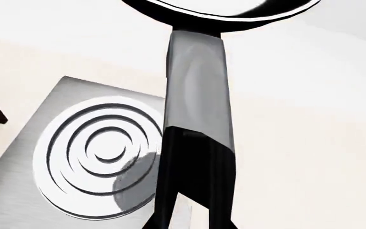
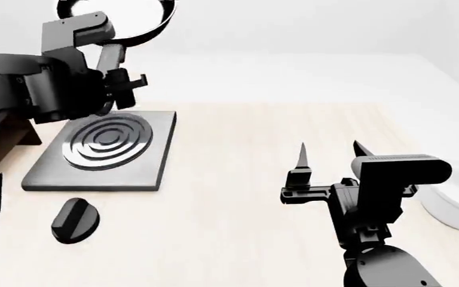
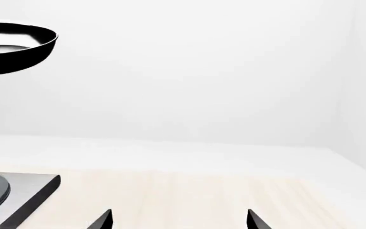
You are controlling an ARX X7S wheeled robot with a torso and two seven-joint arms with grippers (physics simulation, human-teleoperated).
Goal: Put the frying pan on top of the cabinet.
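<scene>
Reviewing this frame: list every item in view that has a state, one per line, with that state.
frying pan: lifted clear of the stove plate, held by its handle.
left gripper: shut on the pan handle.
right gripper: open, holding nothing, above the table.
stove plate: flat on the table, nothing on it.
black knob: lying loose on the table in front of the stove plate.
white bowl: upright at the table's right edge.
cabinet: mostly hidden behind the left arm.

Glossy black frying pan (image 1: 221,12), grey handle; grey stove plate (image 2: 102,149) with concentric rings.
</scene>
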